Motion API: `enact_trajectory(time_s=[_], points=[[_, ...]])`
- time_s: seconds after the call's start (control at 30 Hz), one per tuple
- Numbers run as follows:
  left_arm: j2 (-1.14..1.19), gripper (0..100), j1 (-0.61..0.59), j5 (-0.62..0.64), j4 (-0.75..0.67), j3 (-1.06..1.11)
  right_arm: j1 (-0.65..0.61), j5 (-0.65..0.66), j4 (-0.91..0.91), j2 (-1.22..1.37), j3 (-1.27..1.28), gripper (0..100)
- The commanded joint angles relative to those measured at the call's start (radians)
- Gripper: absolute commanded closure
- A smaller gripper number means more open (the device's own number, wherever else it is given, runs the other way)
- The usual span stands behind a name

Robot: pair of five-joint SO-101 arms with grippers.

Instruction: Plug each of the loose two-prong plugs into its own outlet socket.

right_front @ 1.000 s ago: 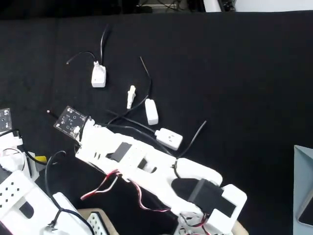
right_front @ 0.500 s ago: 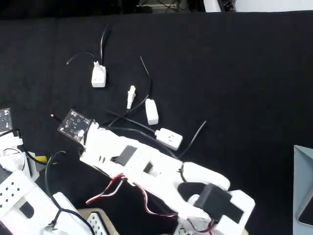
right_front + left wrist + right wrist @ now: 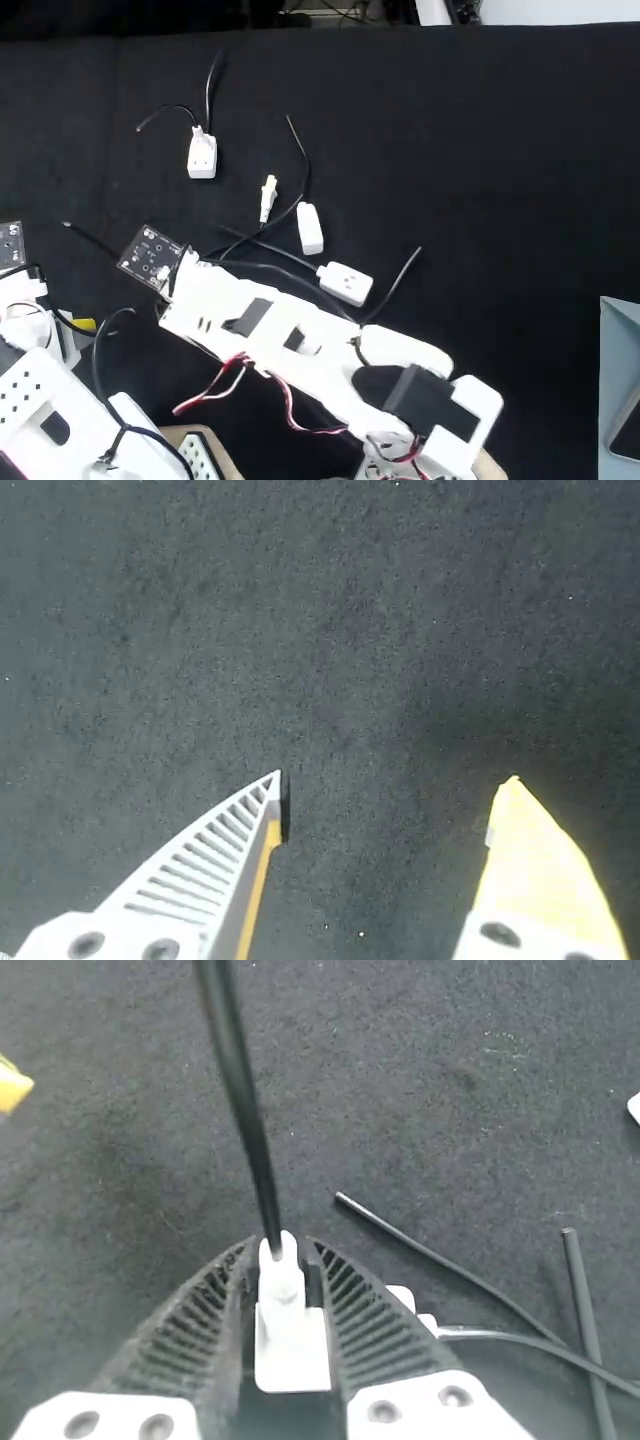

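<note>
Right pincer clamped on white two-prong plug, black cord running ahead. Left pincer wide, over bench. High view: nearest outlet socket at 3 o'clock of gripping arm. Risk: unbraced socket may slide under push; cord may snag.

You have a black tabletop filling most of your frame, a grey flat-sided object at the lower right edge, a white strip along the upper right.
</note>
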Motion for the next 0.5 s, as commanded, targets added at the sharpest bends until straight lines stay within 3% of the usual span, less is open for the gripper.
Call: enact_trajectory(time_s=[0.0, 0.47], points=[[-0.012, 68, -0.008, 0.006, 0.003, -0.015, -0.008, 0.005, -0.005, 0.022, 0.019, 98.7], [-0.014, 68, -0.010, 0.002, 0.003, -0.025, -0.002, -0.011, -0.092, -0.168, 0.251, 98.7]])
